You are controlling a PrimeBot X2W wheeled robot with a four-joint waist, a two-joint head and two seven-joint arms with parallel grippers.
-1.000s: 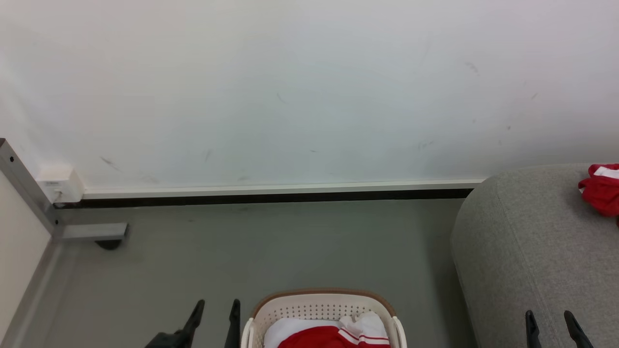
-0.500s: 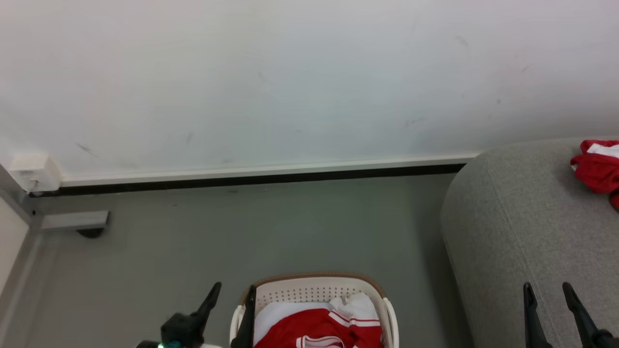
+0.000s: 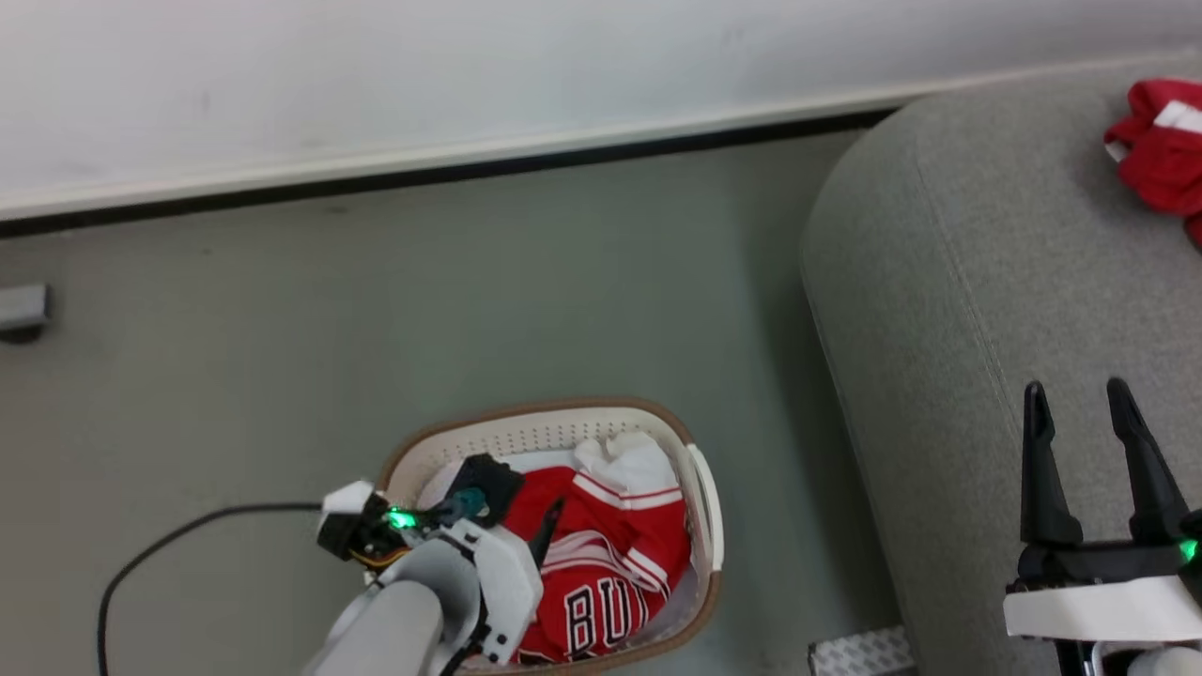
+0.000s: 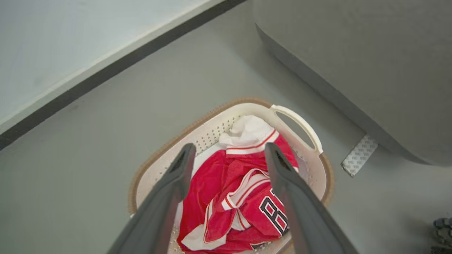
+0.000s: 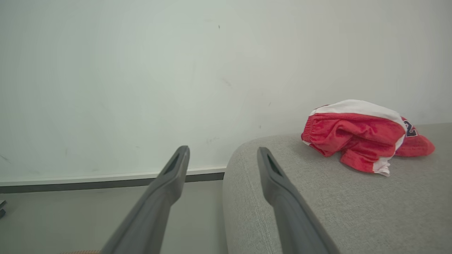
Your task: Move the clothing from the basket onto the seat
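The cream basket (image 3: 697, 488) with a brown rim stands on the floor left of the seat (image 3: 939, 282), a big light grey sofa. Red and white clothing (image 3: 610, 563) with black letters lies crumpled inside the basket. My left gripper (image 4: 229, 147) hangs open above the basket (image 4: 296, 120), pointing down at the clothing (image 4: 247, 201) without touching it. In the head view my left forearm covers the basket's near left part. My right gripper (image 3: 1075, 390) stands open over the seat's front, holding nothing. Another red and white garment (image 3: 1160, 160) lies on the seat's far right (image 5: 356, 137).
A white wall with a dark baseboard (image 3: 423, 178) runs behind the grey floor. A black cable (image 3: 188, 530) hangs from my left gripper's wrist, left of the basket. A grey metal foot (image 3: 19, 310) sits at the far left. A patterned sofa foot pad (image 4: 358, 155) lies beside the basket.
The head camera has tilted down, so the basket and seat show more fully. My left arm has swung over the basket with its fingers pointing down. Both grippers stay open.
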